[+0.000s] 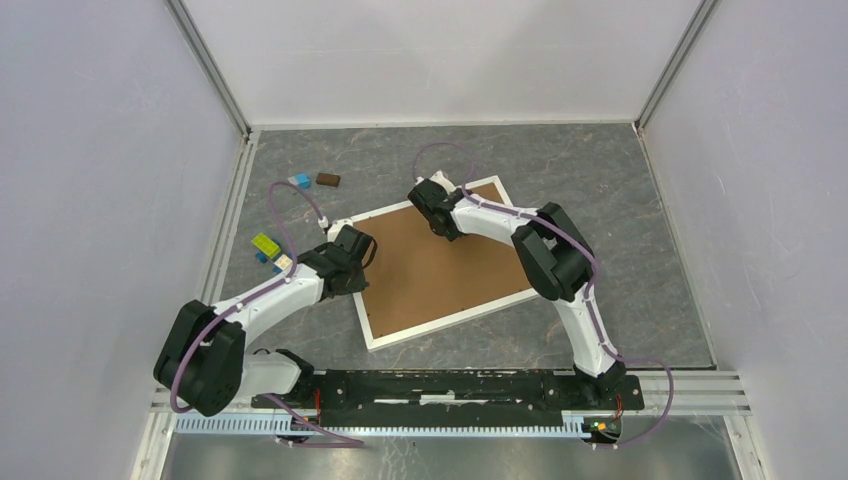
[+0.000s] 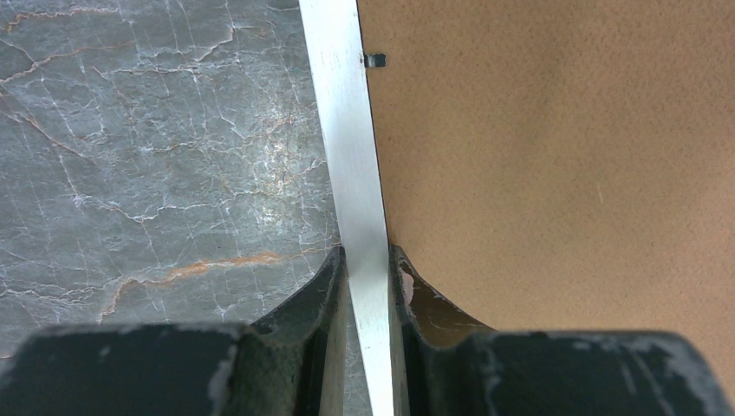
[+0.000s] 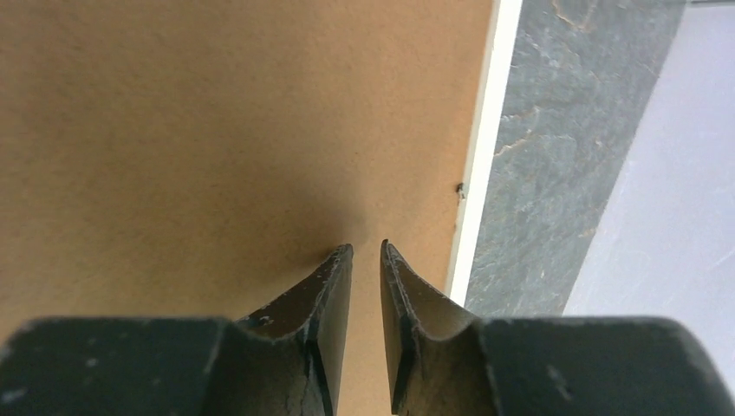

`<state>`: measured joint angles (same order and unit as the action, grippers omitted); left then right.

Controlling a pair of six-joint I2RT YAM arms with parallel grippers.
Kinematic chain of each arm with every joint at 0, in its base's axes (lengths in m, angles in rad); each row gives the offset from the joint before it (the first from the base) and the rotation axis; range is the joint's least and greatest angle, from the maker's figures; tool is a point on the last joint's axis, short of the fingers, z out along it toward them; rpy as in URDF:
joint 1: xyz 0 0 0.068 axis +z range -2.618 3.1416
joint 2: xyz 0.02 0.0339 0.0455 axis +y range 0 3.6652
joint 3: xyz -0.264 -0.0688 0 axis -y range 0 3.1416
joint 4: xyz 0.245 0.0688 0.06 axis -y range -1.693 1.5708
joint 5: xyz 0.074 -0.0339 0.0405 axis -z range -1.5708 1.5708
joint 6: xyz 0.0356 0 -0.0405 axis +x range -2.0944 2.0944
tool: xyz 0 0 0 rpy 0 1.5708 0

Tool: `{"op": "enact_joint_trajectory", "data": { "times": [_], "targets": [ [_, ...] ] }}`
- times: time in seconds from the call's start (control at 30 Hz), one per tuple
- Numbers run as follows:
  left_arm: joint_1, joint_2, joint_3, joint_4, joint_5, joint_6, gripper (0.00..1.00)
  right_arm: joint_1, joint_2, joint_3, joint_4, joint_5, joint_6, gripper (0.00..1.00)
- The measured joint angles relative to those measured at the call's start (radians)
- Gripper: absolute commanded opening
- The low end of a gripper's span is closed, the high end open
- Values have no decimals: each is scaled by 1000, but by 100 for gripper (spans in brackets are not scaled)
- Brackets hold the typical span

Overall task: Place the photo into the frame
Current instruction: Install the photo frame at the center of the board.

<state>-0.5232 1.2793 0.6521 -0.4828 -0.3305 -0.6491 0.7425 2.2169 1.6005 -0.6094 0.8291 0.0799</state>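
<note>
The white frame (image 1: 450, 320) lies tilted on the grey marble table, filled by a plain brown backing board (image 1: 440, 265). The photo is hidden. My left gripper (image 1: 358, 262) is at the frame's left side. In the left wrist view it (image 2: 368, 256) is shut on the white frame edge (image 2: 351, 156), one finger on the table side and one over the board (image 2: 555, 173). My right gripper (image 1: 440, 228) is over the board's far part. Its jaws (image 3: 367, 250) stand a narrow gap apart with only board (image 3: 217, 130) between them, close to the frame's rim (image 3: 485, 139).
Small blocks lie left of the frame: a yellow-green one (image 1: 265, 243), a blue one (image 1: 298, 180) and a brown one (image 1: 328, 180). A small metal tab (image 2: 374, 60) sits at the board's edge. Enclosure walls ring the table.
</note>
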Motion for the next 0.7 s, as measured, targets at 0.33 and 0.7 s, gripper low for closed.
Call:
{"op": "enact_joint_trajectory", "data": {
  "times": [0.33, 0.7],
  "targets": [
    [0, -4, -1, 0, 0, 0, 2, -101, -260, -143, 33, -439, 40, 76],
    [1, -29, -28, 35, 17, -1, 24, -516, -660, -679, 337, -816, 122, 82]
  ]
}}
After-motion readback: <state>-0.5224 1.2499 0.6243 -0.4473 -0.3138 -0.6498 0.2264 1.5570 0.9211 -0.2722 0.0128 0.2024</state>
